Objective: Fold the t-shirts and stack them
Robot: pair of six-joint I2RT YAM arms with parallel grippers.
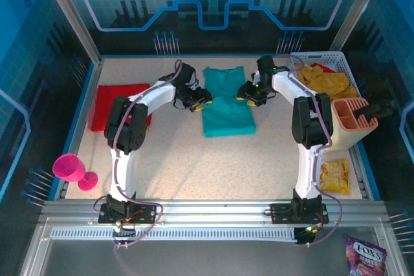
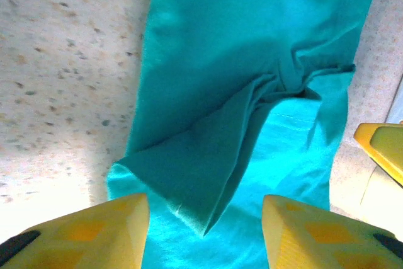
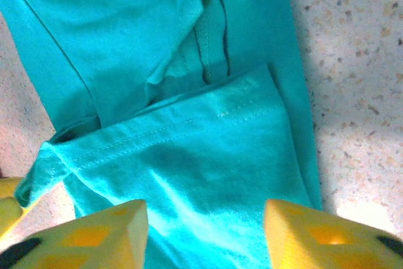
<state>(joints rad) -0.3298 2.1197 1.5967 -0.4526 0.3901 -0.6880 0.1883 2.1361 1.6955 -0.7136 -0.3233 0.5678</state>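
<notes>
**A:** Where does everything lie on the speckled beige table (image 1: 194,159)?

**B:** The teal cloth t-shirt (image 1: 226,117) lies flat mid-table. Its long axis runs from the arm bases toward the far wall, and the near half looks doubled over. The flat bright red t-shirt (image 1: 107,105) lies well apart at the left. The crumpled mustard-yellow t-shirts (image 1: 326,82) sit in the white plastic lattice basket (image 1: 317,54) at the far right.

**A:** And the arms?

**B:** The left gripper (image 1: 200,101) hangs at the teal shirt's left edge and the right gripper (image 1: 248,94) at its right edge. Both are about mid-length, neither nearer. In each wrist view the yellow fingers (image 2: 119,225) stand apart above loose cloth, pinching nothing.

**A:** What does the next move turn on?

**B:** On the stitched hem (image 3: 189,127) lying crosswise between them, I judge. The shirt stretches away ahead of both.

**A:** Anything unclear?

**B:** I cannot make out which end is the collar, nor how many layers lie under the fold.
</notes>
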